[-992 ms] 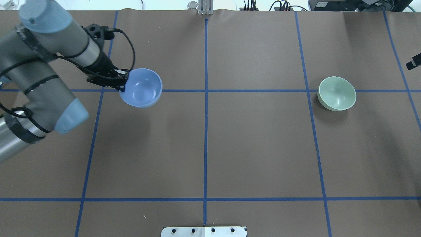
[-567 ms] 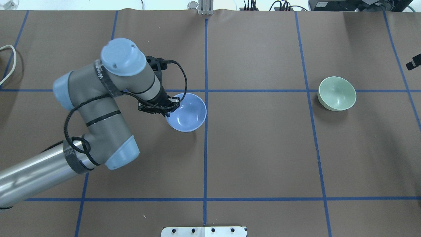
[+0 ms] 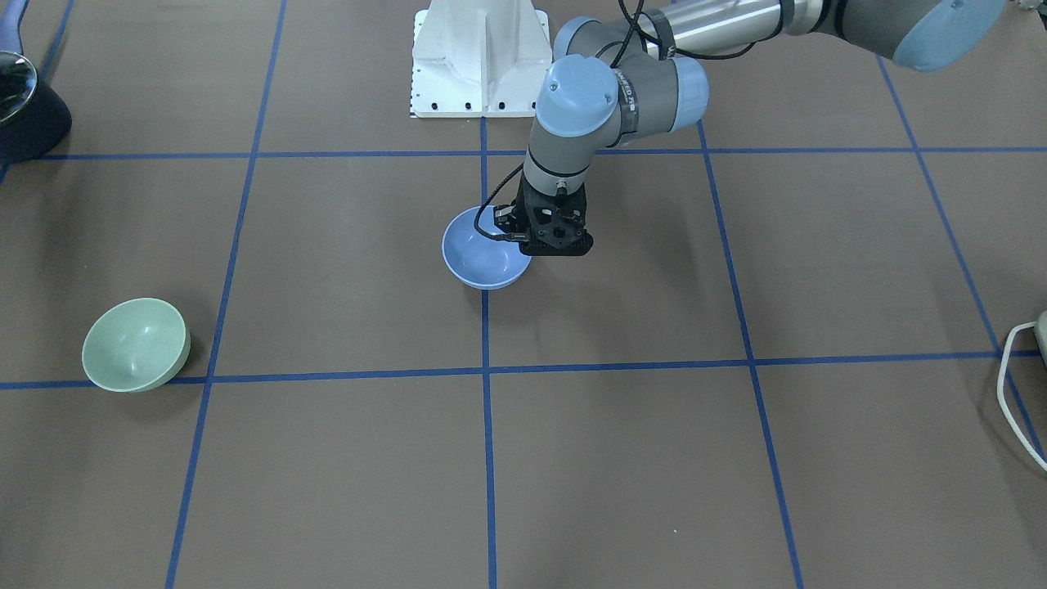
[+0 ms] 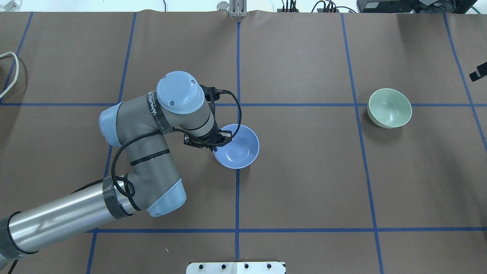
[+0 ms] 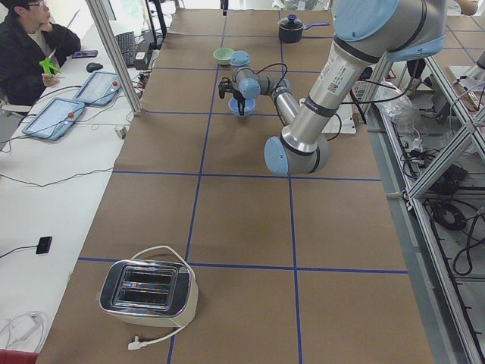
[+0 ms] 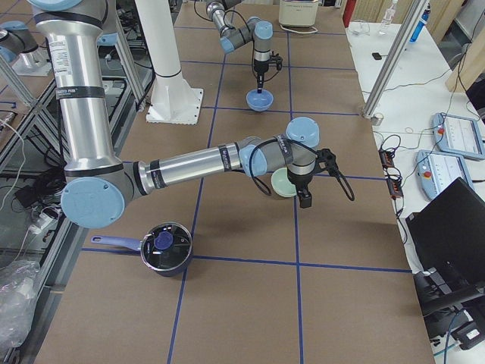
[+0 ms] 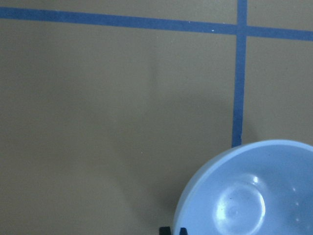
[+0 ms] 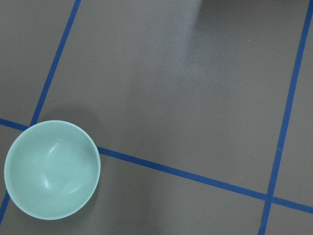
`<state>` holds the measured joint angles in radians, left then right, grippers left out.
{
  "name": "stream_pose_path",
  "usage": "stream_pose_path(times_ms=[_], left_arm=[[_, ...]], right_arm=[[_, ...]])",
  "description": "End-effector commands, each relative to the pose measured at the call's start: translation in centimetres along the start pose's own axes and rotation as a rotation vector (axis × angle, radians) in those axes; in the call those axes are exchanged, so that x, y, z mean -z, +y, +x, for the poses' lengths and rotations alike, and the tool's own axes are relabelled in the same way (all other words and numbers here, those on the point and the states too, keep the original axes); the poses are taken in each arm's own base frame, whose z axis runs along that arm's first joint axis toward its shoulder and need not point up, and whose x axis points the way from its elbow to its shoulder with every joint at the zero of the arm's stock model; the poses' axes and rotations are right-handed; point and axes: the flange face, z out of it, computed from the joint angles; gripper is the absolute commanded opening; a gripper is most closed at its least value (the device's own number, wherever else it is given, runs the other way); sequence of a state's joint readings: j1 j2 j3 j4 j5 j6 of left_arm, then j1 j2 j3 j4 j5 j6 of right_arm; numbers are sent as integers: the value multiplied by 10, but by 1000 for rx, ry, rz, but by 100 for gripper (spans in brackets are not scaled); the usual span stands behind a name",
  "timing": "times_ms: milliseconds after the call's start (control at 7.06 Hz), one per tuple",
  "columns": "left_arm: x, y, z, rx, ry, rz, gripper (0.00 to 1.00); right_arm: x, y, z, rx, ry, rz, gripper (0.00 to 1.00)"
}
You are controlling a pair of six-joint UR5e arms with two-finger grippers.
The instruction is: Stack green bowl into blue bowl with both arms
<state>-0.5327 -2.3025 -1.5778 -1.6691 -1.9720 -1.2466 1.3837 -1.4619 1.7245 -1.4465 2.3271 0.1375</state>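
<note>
The blue bowl [image 4: 237, 148] sits upright on or just above the table's centre line, also in the front view [image 3: 481, 260] and left wrist view [image 7: 254, 196]. My left gripper [image 4: 218, 143] is shut on its rim on the robot's left side, pointing down [image 3: 519, 240]. The green bowl [image 4: 389, 107] stands alone on the table at the far right [image 3: 135, 344]. My right gripper [image 6: 305, 199] hangs just beside the green bowl [image 6: 284, 184]; it is open. The right wrist view shows the green bowl [image 8: 51, 169] at lower left and no fingers.
A white pedestal [image 3: 481, 57] stands at the robot's base. A dark lidded pot [image 6: 165, 246] sits near the robot's right end, a toaster [image 5: 148, 288] at its left end. A white cable [image 4: 9, 68] lies at the left edge.
My left arm has carried the blue bowl rightward and toward the robot's side, from the left part of the table to the centre line. The green bowl has not moved.
</note>
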Motion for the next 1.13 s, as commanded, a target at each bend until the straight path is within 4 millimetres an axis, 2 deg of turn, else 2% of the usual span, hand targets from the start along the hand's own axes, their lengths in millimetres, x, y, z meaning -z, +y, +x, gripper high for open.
stream_pose_path(times_ms=[0, 283, 425, 567, 709, 850, 992], left_arm=[[-7, 4, 2, -6, -7, -6, 17], [-13, 3, 0, -9, -21, 8, 28], [-12, 4, 2, -20, -8, 12, 37], [-2, 3, 5, -40, 30, 29, 60], [15, -8, 1, -33, 49, 49, 69], [43, -22, -13, -17, 66, 86, 97], [64, -28, -56, -15, 63, 119, 98]], right_arm=[[1, -1, -1, 0, -1, 3, 100], [0, 0, -1, 0, -2, 1, 100], [1, -1, -1, 1, -2, 2, 100], [1, -1, -1, 1, -2, 2, 100], [0, 0, -1, 0, -2, 1, 100], [1, -1, -1, 1, -2, 2, 100], [1, -1, -1, 4, -2, 3, 100]])
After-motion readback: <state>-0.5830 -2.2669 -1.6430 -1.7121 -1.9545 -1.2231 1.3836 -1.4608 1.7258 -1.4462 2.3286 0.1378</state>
